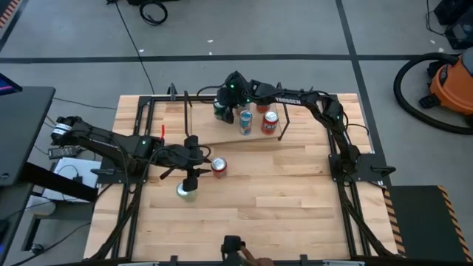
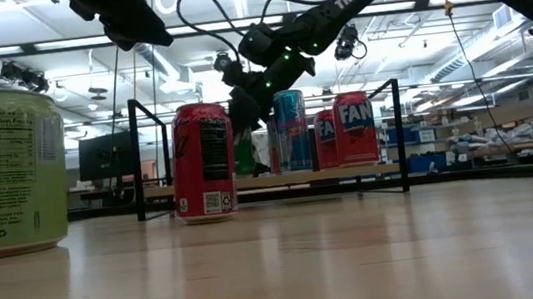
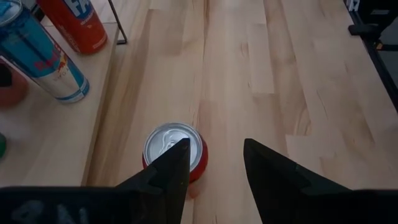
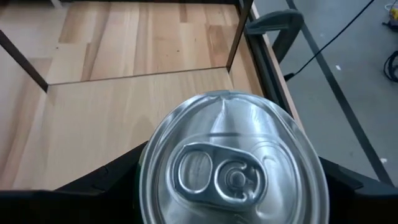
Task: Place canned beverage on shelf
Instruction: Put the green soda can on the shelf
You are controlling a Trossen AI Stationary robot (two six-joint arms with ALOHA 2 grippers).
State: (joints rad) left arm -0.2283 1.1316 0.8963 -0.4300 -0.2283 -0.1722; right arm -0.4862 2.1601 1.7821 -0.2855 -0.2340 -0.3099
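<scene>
Left gripper [image 1: 201, 158] low over table centre-left, fingers [image 3: 163, 177] parted. Right gripper [image 1: 222, 109] extended far, fingers clamped.

Pale plank tabletop [image 1: 281, 207] ringed by black metal framing; bearing a low plywood shelf [image 1: 203, 127] with thin black rod uprights toward its far edge; on that shelf, a blue can [image 1: 245, 121], an orange-red can [image 1: 270, 123] just beside it, another red can [image 1: 262, 108] close behind; directly on the planks nearer the front, an upright red can [image 1: 219, 167] and, near it, a pale green can [image 1: 187, 191].
</scene>
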